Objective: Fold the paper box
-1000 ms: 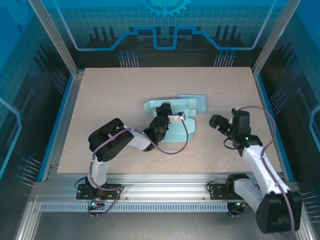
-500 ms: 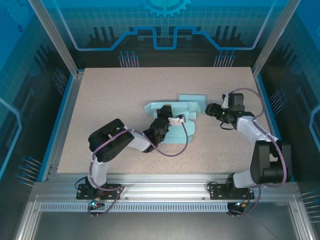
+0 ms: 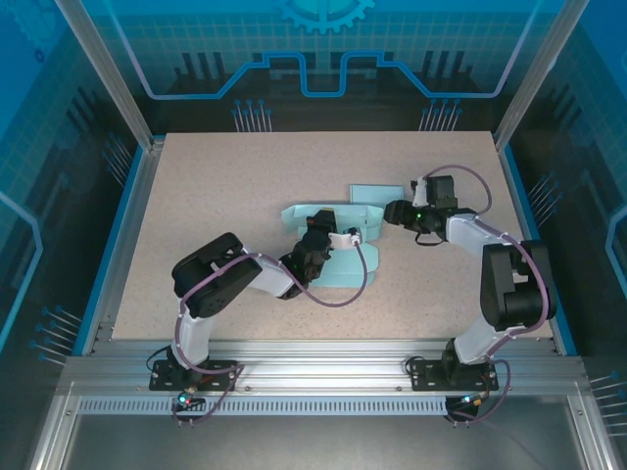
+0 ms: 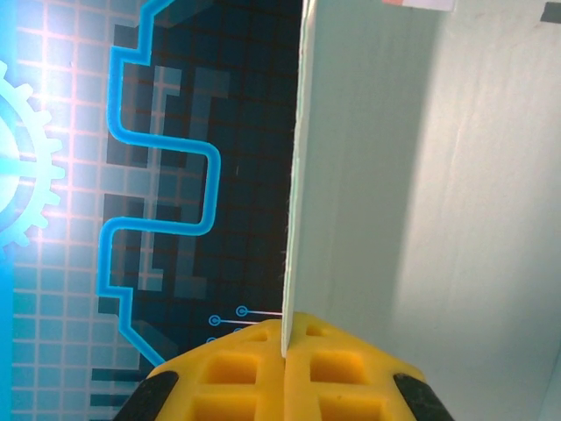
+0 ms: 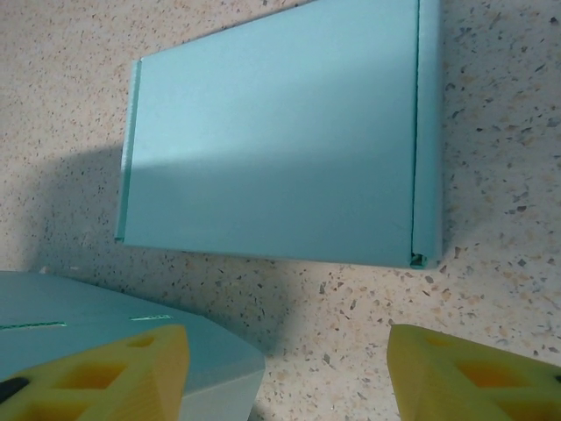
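The pale teal paper box (image 3: pixel 343 257) lies partly folded at mid-table. My left gripper (image 3: pixel 319 229) reaches into it from the near left and is shut on one upright panel. In the left wrist view that panel's edge (image 4: pixel 298 175) runs straight down into the closed yellow jaws of the left gripper (image 4: pixel 285 351). My right gripper (image 3: pixel 394 212) sits at the box's right end with its jaws open. In the right wrist view the right gripper (image 5: pixel 285 379) has bare table between its fingers, and the left finger (image 5: pixel 96 377) hangs over a rounded flap (image 5: pixel 131 329) of the box.
A flat teal sheet with folded edges (image 5: pixel 280 140) lies just beyond the right gripper; in the top view this sheet (image 3: pixel 377 192) is behind the box. Aluminium posts and blue glass walls (image 3: pixel 127 98) surround the speckled tabletop (image 3: pixel 216 176).
The right arm swung from the near right side in to the box's right end, and its jaws narrowed. The left gripper stayed shut on the panel, almost still.
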`<action>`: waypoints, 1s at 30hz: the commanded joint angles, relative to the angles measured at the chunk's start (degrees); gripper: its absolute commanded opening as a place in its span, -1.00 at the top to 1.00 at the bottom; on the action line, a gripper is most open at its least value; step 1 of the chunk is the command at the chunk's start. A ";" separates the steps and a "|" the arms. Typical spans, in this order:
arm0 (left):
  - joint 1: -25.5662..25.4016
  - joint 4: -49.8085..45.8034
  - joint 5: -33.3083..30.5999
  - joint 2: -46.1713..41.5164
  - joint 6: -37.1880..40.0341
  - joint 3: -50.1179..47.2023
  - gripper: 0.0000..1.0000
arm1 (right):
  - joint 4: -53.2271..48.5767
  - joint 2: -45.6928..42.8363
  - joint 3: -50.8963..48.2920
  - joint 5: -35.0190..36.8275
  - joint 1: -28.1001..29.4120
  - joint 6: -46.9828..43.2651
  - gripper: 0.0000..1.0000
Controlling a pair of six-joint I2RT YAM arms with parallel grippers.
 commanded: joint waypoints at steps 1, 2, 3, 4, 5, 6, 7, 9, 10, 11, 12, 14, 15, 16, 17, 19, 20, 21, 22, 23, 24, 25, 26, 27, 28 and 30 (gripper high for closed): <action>0.18 -0.81 0.77 -0.27 -2.47 1.06 0.95 | 3.48 0.51 -2.35 -2.23 0.86 0.37 -0.24; 0.20 -0.83 0.77 -0.21 -2.49 1.12 0.95 | 3.98 0.38 -2.68 -2.46 1.02 0.53 -0.24; 0.20 -0.86 0.84 -0.17 -2.56 1.13 0.95 | 4.48 0.38 -2.69 -2.72 1.17 0.56 -0.24; 0.21 -0.96 1.04 -0.17 -2.66 1.16 0.95 | 4.93 0.38 -2.69 -2.99 1.27 0.47 -0.24; 0.21 -1.25 1.20 -0.18 -2.83 1.21 0.94 | 5.36 0.33 -2.69 -3.42 1.55 0.23 -0.24; 0.24 -1.46 1.42 -0.05 -3.00 1.27 0.94 | 5.66 0.37 -2.69 -3.81 1.86 -0.01 -0.24; 0.28 -1.57 1.61 0.17 -3.17 1.34 0.94 | 5.86 0.38 -3.44 -4.09 2.21 -0.38 -0.23; 0.44 -1.61 1.82 0.78 -2.93 1.57 0.95 | 6.17 0.29 -4.43 -3.90 3.10 -1.08 -0.23; 0.60 -1.61 1.82 1.17 -2.65 1.72 0.94 | 6.44 0.16 -4.70 -3.84 3.36 -1.37 -0.23; 0.85 -1.52 1.78 1.42 -2.35 1.84 0.94 | 6.72 0.12 -4.99 -3.84 3.64 -1.61 -0.23; 1.01 -1.60 1.91 1.73 -2.08 1.94 0.94 | 6.97 0.04 -5.23 -3.84 3.72 -1.62 -0.23; 1.55 -1.73 2.18 1.87 -1.96 2.05 0.94 | 7.49 -0.07 -5.88 -3.84 3.77 -1.57 -0.23; 1.74 -2.14 2.50 1.80 -1.96 2.10 0.94 | 7.98 -0.07 -6.30 -4.06 3.91 -1.57 -0.23; 1.95 -2.39 2.67 1.68 -2.04 2.07 0.94 | 8.53 -0.07 -6.72 -4.34 3.91 -1.46 -0.23; 2.11 -2.84 2.94 1.54 -2.14 2.11 0.94 | 8.97 0.00 -6.90 -4.49 4.01 -1.51 -0.23; 2.27 -3.83 3.40 1.32 -2.46 2.14 0.94 | 9.62 0.46 -7.03 -4.93 4.33 -1.54 -0.22; 2.31 -4.11 3.64 1.24 -2.49 2.09 0.94 | 9.94 0.76 -7.05 -5.22 4.56 -1.62 -0.22; 2.35 -4.41 3.94 1.15 -2.55 2.07 0.94 | 10.32 1.07 -7.04 -5.52 4.84 -1.56 -0.22; 2.43 -5.02 4.20 1.06 -2.73 2.18 0.94 | 10.65 1.41 -6.93 -5.77 5.28 -1.71 -0.22; 2.44 -5.79 4.41 1.05 -2.88 2.19 0.94 | 10.89 1.67 -6.89 -5.86 5.59 -1.77 -0.21; 2.48 -6.35 4.62 1.05 -2.95 2.27 0.94 | 11.12 1.91 -6.76 -5.86 6.00 -1.93 -0.21; 2.49 -6.75 4.72 1.08 -3.14 2.31 0.94 | 11.38 2.12 -6.68 -5.86 6.37 -2.03 -0.20; 2.57 -7.05 4.78 1.13 -3.27 2.44 0.94 | 11.65 2.28 -6.56 -5.98 6.69 -2.14 -0.20; 2.61 -7.59 4.83 1.06 -3.58 2.62 0.94 | 11.82 2.52 -6.50 -6.23 6.97 -2.17 -0.18; 2.65 -8.34 4.98 0.99 -4.04 2.79 0.94 | 12.02 2.68 -6.32 -6.40 7.33 -2.38 -0.17; 2.92 -9.95 5.14 0.74 -4.82 3.18 0.94 | 12.11 2.91 -6.25 -6.38 7.93 -2.51 -0.15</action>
